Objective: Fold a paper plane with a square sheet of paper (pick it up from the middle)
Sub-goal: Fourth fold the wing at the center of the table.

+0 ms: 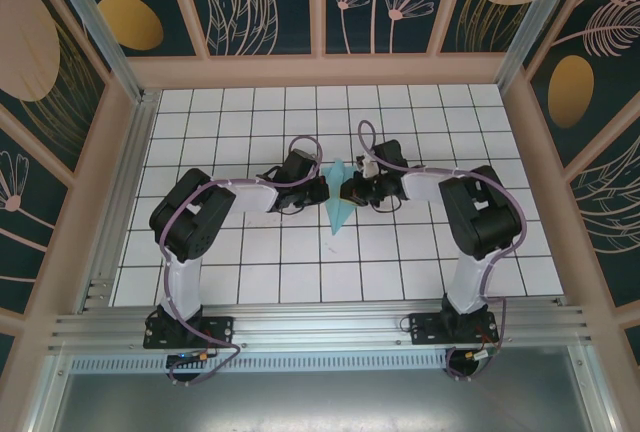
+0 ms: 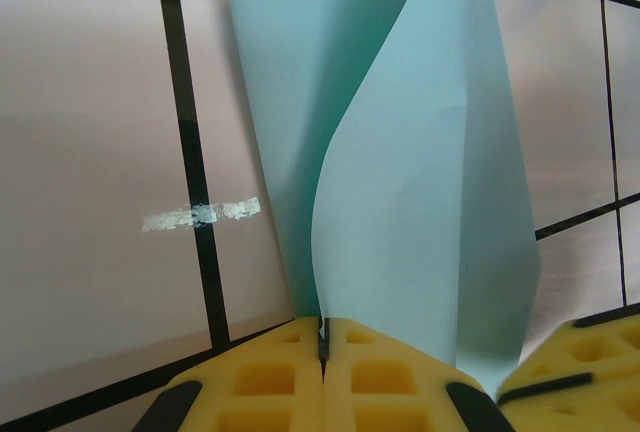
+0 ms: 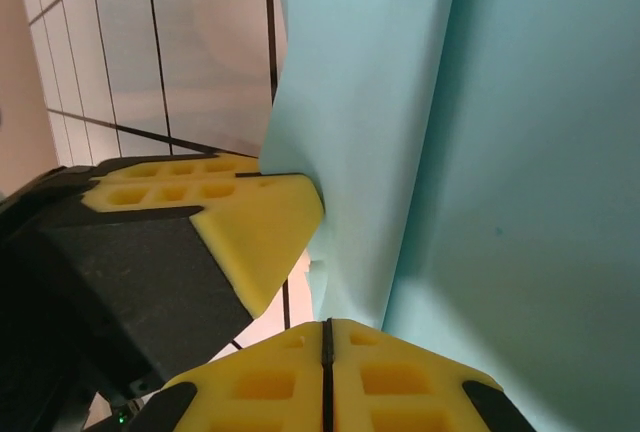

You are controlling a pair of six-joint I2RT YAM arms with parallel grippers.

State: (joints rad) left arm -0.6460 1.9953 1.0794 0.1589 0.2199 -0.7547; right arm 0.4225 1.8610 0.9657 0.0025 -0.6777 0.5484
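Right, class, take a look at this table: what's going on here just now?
Two robot arms are working one light teal paper sheet between them, over the middle of the white gridded table. The left gripper and the right gripper face each other closely, the left one with its yellow fingers shut on an edge of the sheet. The sheet is bent and curled into loose layers, not yet a plane.

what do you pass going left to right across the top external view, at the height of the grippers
left arm → left gripper → folded teal paper, pinched by the left gripper → right gripper → right arm
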